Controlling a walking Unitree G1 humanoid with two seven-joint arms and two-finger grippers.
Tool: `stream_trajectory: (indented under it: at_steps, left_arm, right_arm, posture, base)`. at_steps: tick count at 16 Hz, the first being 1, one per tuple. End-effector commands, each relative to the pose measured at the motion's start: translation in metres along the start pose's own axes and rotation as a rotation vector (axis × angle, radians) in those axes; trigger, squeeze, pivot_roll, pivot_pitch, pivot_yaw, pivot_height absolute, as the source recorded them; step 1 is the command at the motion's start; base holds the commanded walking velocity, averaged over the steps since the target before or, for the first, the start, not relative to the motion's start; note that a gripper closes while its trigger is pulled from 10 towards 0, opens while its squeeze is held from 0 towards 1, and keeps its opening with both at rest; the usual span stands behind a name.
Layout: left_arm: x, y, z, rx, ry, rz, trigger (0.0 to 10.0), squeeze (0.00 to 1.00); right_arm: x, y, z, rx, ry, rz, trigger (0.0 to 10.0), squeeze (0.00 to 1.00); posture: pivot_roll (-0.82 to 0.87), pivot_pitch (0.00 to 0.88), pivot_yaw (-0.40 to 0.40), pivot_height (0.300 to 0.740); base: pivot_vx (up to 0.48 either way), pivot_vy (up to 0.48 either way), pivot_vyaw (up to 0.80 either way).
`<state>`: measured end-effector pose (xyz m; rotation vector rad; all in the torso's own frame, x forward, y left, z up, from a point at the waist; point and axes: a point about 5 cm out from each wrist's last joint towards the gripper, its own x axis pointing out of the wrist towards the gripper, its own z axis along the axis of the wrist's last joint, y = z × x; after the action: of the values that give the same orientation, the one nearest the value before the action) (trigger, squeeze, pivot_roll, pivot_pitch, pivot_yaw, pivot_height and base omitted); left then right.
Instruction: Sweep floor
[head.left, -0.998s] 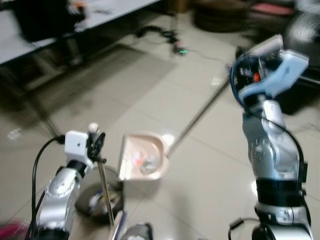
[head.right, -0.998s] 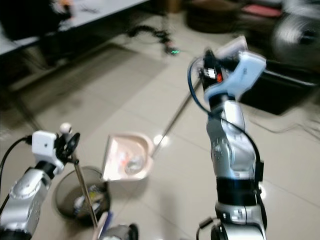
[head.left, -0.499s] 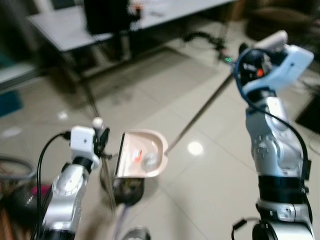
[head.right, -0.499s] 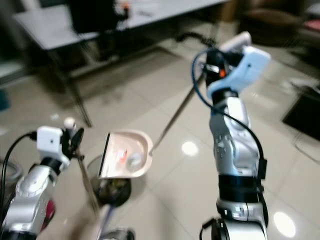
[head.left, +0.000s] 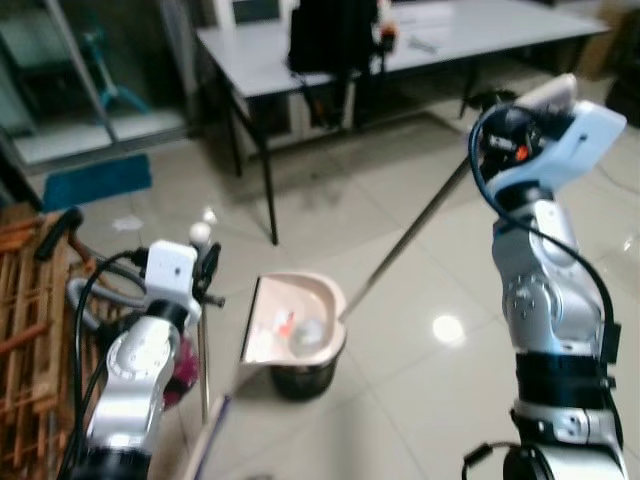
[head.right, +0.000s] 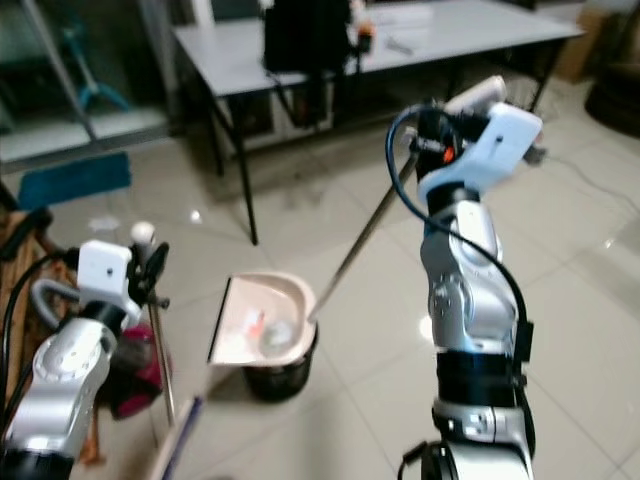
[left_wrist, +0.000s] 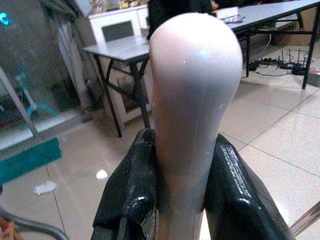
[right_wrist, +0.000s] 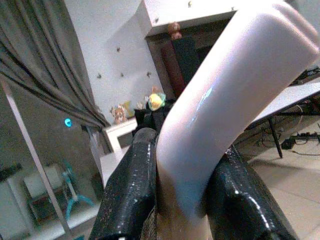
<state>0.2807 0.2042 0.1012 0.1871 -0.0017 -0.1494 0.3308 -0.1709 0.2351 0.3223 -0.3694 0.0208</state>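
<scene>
My left gripper is shut on the thin broom handle, just below its pale knob. The broom's head blurs at the bottom edge. My raised right gripper is shut on the pale grip of the dustpan's long metal handle. The pink dustpan hangs over a small black bin and holds an orange scrap and a clear crumpled piece. In both wrist views black fingers press each side of the handle.
A grey table on black legs stands at the back with a black object on it. A wooden rack and a grey hose lie at my left, beside a magenta object. A teal mat lies further back. Glossy tiles spread to the right.
The camera has swung round, so the wooden rack has come into view. The bin, earlier left of the dustpan, now sits right beneath it. Both grips are unchanged.
</scene>
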Motion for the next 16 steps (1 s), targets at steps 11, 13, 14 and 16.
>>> stream_trajectory:
  at_steps: [11,13,14,16]
  left_arm:
    - [0.007,0.002,0.008,0.0,-0.025,0.014,10.0,0.0]
    - [0.008,0.001,0.008,-0.002,-0.027,0.01,10.0,0.0]
    - [0.009,0.001,0.008,-0.004,-0.026,0.009,10.0,0.0]
    - [0.009,-0.001,0.006,-0.004,-0.019,0.003,10.0,0.0]
  right_arm:
    - [0.005,0.014,0.013,-0.135,-0.1,0.129,10.0,0.0]
    - [0.001,0.026,0.011,-0.17,-0.146,0.21,10.0,0.0]
    - [-0.001,0.034,0.01,-0.196,-0.169,0.256,10.0,0.0]
    - [-0.012,0.058,-0.002,-0.231,-0.178,0.417,10.0,0.0]
  posture:
    - [-0.04,0.0,0.02,0.74]
    - [-0.04,0.0,0.022,0.74]
    - [-0.04,0.0,0.024,0.74]
    - [-0.04,0.0,0.027,0.74]
  base:
    - [0.216,0.0,0.0]
    - [0.0,0.0,0.0]
    - [0.0,0.0,0.0]
    - [0.0,0.0,0.0]
